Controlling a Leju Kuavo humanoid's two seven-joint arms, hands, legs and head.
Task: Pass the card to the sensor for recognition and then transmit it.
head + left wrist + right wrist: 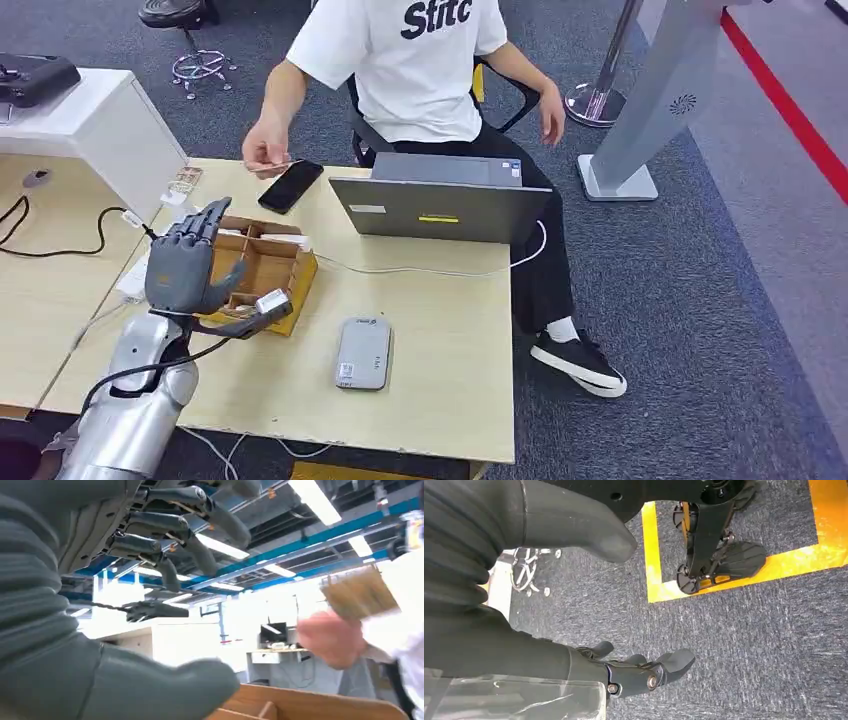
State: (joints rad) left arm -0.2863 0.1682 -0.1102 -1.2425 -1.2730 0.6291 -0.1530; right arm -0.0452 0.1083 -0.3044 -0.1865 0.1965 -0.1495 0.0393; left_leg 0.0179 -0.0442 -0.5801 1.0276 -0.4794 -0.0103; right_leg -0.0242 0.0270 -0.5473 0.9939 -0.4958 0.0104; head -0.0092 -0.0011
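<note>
My left hand [186, 262] is raised over the wooden divided box [268, 272], fingers apart and holding nothing; the left wrist view shows its fingers [195, 535] spread with nothing between them. A person in a white shirt [415, 60] sits across the table and pinches a thin card [275, 160] at the far edge. That card [361, 594] looks blurred and tan above the person's hand [331, 638]. The grey flat sensor [363, 352] lies on the table in front of the box. My right hand [639, 670] hangs over the carpet, holding nothing.
A black phone [291, 185] and a grey laptop [440, 205] lie at the far side of the wooden table [450, 330]. A white cable [430, 272] runs across it. A white cabinet [95, 125] stands at the left, and a grey stand [650, 110] at the right.
</note>
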